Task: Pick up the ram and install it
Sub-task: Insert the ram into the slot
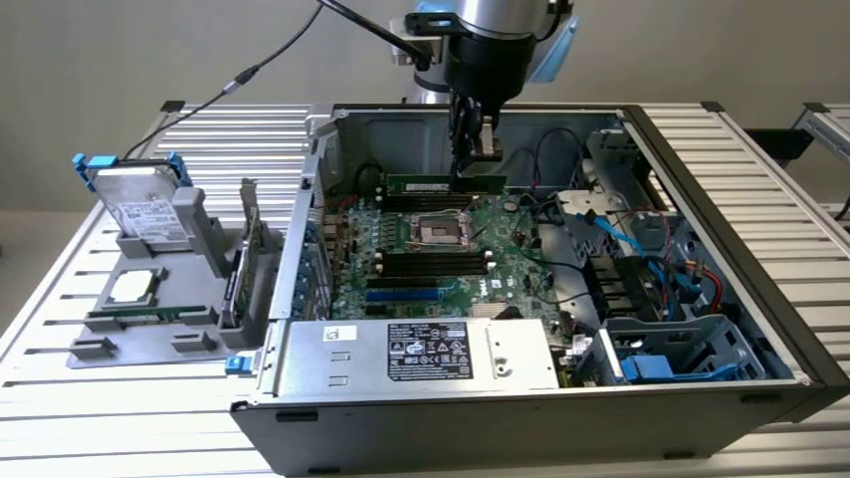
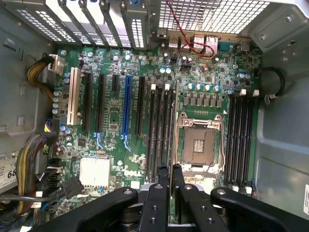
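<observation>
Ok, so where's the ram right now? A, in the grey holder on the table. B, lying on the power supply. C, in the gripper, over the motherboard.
C: the gripper is shut on the ram, holding the green stick level above the motherboard.
</observation>
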### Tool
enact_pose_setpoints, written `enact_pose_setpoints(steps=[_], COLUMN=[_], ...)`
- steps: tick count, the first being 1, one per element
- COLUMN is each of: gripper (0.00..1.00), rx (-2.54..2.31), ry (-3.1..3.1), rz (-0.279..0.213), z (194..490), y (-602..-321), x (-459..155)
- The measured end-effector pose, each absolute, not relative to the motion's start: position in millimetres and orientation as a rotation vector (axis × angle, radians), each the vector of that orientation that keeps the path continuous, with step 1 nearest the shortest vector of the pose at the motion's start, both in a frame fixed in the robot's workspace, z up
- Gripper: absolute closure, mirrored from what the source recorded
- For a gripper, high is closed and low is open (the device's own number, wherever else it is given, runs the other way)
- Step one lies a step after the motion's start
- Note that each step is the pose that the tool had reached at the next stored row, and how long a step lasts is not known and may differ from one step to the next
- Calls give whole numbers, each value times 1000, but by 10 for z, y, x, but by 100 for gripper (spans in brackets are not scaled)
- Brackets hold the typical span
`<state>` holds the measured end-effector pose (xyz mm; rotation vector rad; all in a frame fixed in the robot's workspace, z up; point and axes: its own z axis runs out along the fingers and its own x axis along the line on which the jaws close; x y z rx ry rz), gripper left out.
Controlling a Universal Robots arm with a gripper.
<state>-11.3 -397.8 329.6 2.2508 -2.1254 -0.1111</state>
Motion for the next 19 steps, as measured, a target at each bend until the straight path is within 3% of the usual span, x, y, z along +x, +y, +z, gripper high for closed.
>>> enact_pose_setpoints(steps=[19], gripper=[87], rx=[2252], ry=[-2124], rz=[-110], z=[2992], y=[-4011], x=[-251])
